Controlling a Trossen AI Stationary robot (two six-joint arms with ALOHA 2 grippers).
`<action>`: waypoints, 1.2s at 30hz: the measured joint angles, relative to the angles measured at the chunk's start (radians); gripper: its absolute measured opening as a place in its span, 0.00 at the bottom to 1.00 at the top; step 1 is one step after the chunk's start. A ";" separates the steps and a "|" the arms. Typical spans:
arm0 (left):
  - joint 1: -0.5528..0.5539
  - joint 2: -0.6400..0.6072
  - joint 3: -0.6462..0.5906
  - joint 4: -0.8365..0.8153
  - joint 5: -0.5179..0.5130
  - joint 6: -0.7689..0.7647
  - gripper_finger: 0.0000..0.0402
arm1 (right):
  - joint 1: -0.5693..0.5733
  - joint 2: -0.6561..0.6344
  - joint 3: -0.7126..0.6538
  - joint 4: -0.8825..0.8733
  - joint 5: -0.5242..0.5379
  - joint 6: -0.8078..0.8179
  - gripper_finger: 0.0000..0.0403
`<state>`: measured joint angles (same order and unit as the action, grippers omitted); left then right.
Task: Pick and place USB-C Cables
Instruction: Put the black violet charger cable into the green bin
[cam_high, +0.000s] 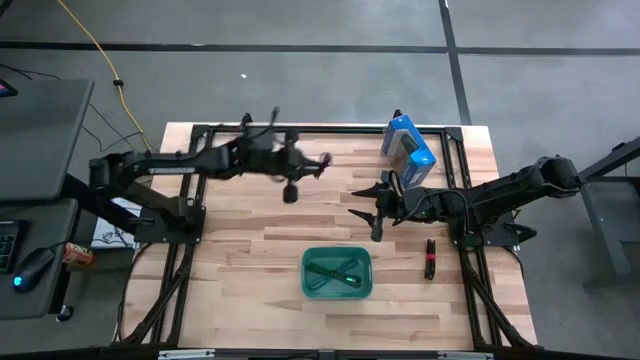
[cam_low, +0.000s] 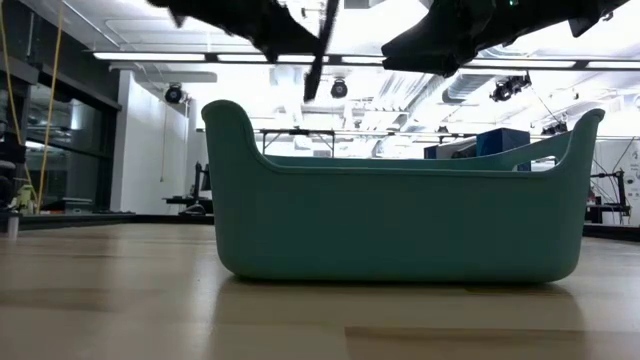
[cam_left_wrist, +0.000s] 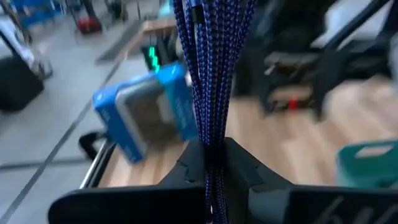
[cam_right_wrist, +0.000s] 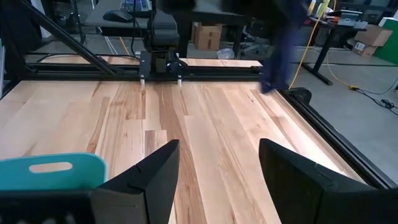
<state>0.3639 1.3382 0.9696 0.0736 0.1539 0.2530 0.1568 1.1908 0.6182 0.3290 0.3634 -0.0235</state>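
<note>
My left gripper (cam_high: 322, 163) is raised over the table's far middle, shut on the purple-blue USB-C cable (cam_left_wrist: 208, 74), a braided bundle. My right gripper (cam_high: 362, 203) hovers open over the table right of centre, touching nothing; its fingers (cam_right_wrist: 149, 171) stand wide apart over bare wood. The teal tub (cam_high: 337, 272) stands near the near edge, with a green cord (cam_high: 338, 270) lying inside. The red-and-black cable (cam_high: 430, 257) lies on the table right of the tub. I cannot make out a separate teal cord. My left gripper pinches the purple-blue bundle between its two fingers (cam_left_wrist: 249, 168), several strands together, at a point (cam_left_wrist: 212, 146) near one end. The rest runs out past the fingertips. The cable is lifted clear of the table and hangs dark below the arm (cam_low: 320, 55) in the low view.
A blue box (cam_high: 408, 150) lies at the table's far right, close beyond my right gripper. A black frame rail (cam_high: 300, 128) runs round the table's edges. Bare wood (cam_high: 240, 250) lies left of the tub. Desks and a yellow cord stand off the table's left.
</note>
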 joint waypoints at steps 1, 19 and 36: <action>-0.012 -0.032 -0.052 0.063 0.000 -0.026 0.00 | 0.000 0.000 0.000 0.000 0.000 0.000 0.53; -0.210 -0.191 -0.558 0.731 -0.199 -0.261 0.00 | 0.000 0.000 0.000 0.012 -0.003 0.020 0.53; -0.281 -0.071 -0.524 0.805 -0.196 -0.328 0.00 | -0.001 0.144 0.003 0.228 -0.106 0.095 0.53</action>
<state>0.0833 1.2672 0.4455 0.8784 -0.0422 -0.0749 0.1561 1.3349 0.6207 0.5573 0.2573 0.0716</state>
